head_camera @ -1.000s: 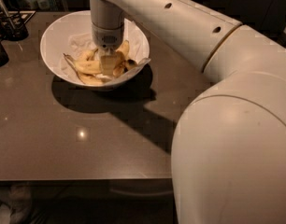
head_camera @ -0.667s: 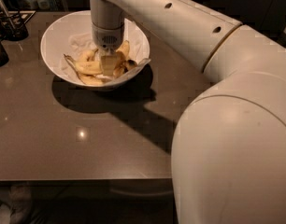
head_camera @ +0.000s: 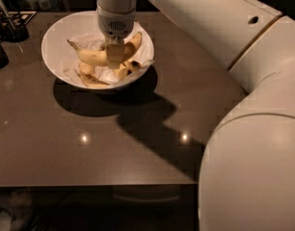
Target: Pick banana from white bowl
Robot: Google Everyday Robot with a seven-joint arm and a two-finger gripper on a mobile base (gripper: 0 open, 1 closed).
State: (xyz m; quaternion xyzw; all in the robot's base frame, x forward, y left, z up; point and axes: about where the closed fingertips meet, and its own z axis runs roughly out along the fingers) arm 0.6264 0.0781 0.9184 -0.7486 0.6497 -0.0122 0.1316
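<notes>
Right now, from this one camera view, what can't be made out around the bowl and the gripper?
- Middle of the banana: covered by the gripper, which hangs inside the white bowl.
- Bowl's far rim: hidden behind the arm.
- Other bananas underneath: overlapping, count unclear.
- Dark objects at the top left: cut off by the edge, too dark to identify.
- Right side of the table: blocked by the arm.

- A glossy dark brown table (head_camera: 89, 162) fills the view, with two small lamp glints on its top.
- Dark clutter (head_camera: 10, 27) stands at its far left corner.
- The gripper (head_camera: 114, 57) hangs over the table's far left.
</notes>
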